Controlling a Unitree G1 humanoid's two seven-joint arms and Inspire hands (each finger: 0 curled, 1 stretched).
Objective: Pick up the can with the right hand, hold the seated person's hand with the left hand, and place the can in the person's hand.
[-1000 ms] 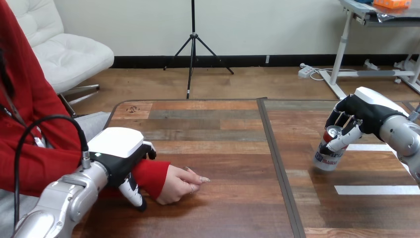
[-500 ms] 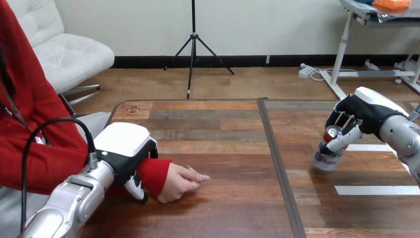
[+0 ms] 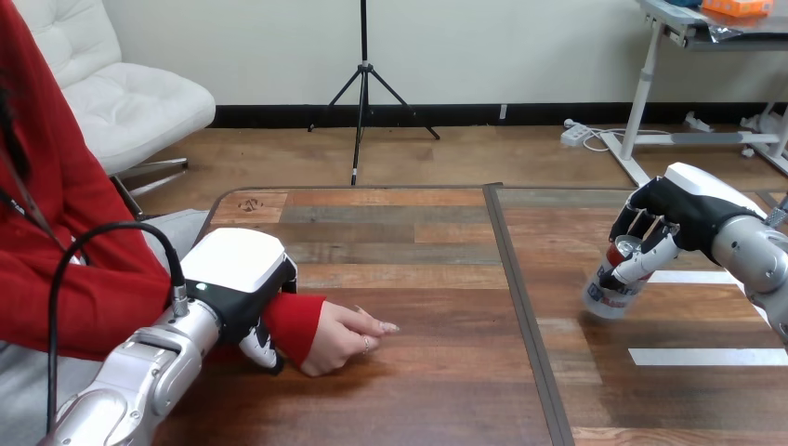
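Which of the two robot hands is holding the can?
The right hand, curled round the can; the left hand clasps the person's wrist instead.

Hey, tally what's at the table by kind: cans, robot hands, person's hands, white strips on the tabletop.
can: 1
robot hands: 2, the left hand and the right hand
person's hand: 1
white strips: 2
Total: 6

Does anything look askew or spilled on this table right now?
The can leans askew in the right hand, whose fingers curl round it, its top tipped toward the view's right. No spill shows on the table.
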